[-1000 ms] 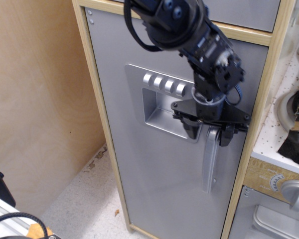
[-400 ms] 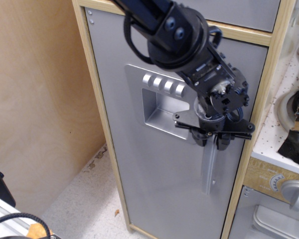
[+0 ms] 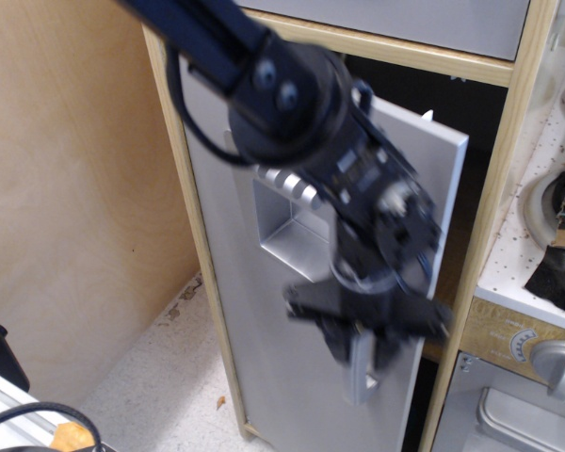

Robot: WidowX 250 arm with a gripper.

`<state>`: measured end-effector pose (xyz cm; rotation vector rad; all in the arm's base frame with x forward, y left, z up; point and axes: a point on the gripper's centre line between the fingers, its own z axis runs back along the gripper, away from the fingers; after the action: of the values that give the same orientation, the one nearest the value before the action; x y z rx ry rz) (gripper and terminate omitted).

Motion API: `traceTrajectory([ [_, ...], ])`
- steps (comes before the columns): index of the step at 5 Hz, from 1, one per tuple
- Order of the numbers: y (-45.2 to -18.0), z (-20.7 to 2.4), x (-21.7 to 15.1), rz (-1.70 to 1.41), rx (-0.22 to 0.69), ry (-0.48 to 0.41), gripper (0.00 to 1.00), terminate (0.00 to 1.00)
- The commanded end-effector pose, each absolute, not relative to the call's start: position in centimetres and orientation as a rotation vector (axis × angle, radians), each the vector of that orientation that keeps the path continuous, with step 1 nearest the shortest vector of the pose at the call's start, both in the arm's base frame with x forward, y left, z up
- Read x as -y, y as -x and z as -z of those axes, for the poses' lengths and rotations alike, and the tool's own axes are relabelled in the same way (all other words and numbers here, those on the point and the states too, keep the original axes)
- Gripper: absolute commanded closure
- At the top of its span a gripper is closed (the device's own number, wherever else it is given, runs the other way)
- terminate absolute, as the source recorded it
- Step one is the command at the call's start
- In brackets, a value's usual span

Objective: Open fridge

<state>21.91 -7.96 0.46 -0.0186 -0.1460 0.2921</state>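
The fridge [image 3: 264,339] has a light wood frame and a silver-grey door with a recessed dispenser panel [image 3: 287,231]. The door stands partly open, swung out on its left hinge, with a dark gap [image 3: 461,226] showing on the right. My gripper [image 3: 365,347] is shut on the curved silver handle [image 3: 363,372] near the door's free edge. The gripper is motion-blurred. My black arm [image 3: 292,104] comes down from the upper left and leaves most of the knobs in view.
A plain silver panel [image 3: 424,19] sits above the fridge. A small silver oven door [image 3: 508,414] with a round dial [image 3: 523,347] is at lower right. A wooden wall [image 3: 66,188] stands at left. Cables and metal rail [image 3: 19,414] lie at lower left.
The door was closed before and has now swung open toward me. My gripper has moved down and left with the handle in it.
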Motion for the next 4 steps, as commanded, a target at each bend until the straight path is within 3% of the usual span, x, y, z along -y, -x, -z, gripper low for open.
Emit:
traceTrajectory([
  [1, -17.9, -2.3, 8.3, -0.286, 0.093, 0.013, 0.0, 0.0],
  [2, -17.9, -2.1, 10.2, -0.182, 0.057, 0.075, 0.0, 0.0],
  [4, -21.6, -3.1, 15.5, -0.026, 0.154, 0.11, 0.0, 0.0],
])
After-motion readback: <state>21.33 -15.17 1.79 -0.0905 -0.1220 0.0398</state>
